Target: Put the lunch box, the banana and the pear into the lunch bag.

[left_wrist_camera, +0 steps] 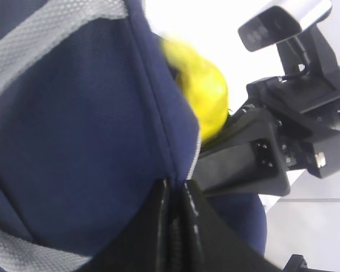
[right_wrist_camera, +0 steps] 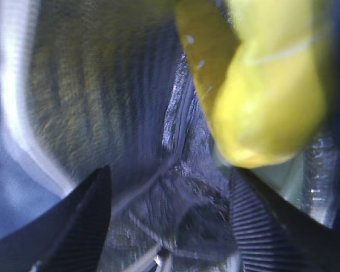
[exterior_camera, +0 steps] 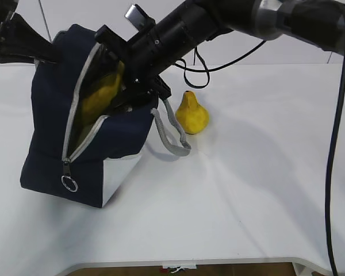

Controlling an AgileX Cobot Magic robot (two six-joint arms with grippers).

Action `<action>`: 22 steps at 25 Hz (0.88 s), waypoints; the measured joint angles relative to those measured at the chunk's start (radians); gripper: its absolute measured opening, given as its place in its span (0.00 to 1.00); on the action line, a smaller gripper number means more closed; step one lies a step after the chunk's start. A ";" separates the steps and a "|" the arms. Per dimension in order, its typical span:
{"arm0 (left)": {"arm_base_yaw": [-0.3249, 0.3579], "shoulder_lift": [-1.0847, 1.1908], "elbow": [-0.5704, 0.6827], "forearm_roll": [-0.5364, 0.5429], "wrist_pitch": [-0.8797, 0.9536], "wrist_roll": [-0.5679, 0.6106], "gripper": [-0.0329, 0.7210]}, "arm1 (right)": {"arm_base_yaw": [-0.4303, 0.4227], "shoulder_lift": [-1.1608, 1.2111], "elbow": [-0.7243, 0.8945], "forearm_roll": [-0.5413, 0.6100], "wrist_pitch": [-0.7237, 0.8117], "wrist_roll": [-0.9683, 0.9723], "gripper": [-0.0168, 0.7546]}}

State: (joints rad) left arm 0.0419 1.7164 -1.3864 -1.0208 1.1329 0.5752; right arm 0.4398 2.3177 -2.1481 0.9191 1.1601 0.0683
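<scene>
The navy lunch bag (exterior_camera: 49,121) stands tilted at the left with its zipper open. My left gripper (exterior_camera: 53,54) is shut on the bag's upper rim, and the left wrist view shows it (left_wrist_camera: 175,190) pinching the navy fabric (left_wrist_camera: 73,141). My right gripper (exterior_camera: 112,77) reaches into the opening and is open (right_wrist_camera: 170,170), with only the bag's lining (right_wrist_camera: 102,85) between its fingers. The banana (exterior_camera: 100,98) (right_wrist_camera: 272,90) lies inside the bag, just beyond the right finger, and also shows in the left wrist view (left_wrist_camera: 201,85). The pear (exterior_camera: 191,115) stands on the table right of the bag. The lunch box is not clearly in view.
A grey webbing handle (exterior_camera: 171,137) hangs from the bag toward the pear. The zipper's ring pull (exterior_camera: 69,183) hangs at the bag's lower front. The right arm's black cable (exterior_camera: 336,144) drops along the right side. The white table's front edge (exterior_camera: 218,263) is near.
</scene>
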 joint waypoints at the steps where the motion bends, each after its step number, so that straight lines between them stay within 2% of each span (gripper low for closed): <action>1: 0.000 0.000 0.000 0.000 0.000 0.000 0.05 | 0.000 0.000 0.000 0.000 0.002 -0.012 0.68; 7: 0.002 0.000 0.000 0.011 0.000 0.000 0.05 | -0.021 0.000 -0.054 -0.025 0.058 -0.078 0.70; 16: 0.036 0.000 0.000 0.017 0.008 0.000 0.05 | -0.028 0.000 -0.291 -0.349 0.077 -0.061 0.70; 22: 0.042 0.000 0.000 0.053 0.008 0.000 0.05 | -0.029 0.000 -0.344 -0.534 0.088 -0.044 0.70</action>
State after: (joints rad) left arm 0.0839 1.7164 -1.3864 -0.9678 1.1409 0.5752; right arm 0.4110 2.3177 -2.4924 0.3853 1.2482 0.0241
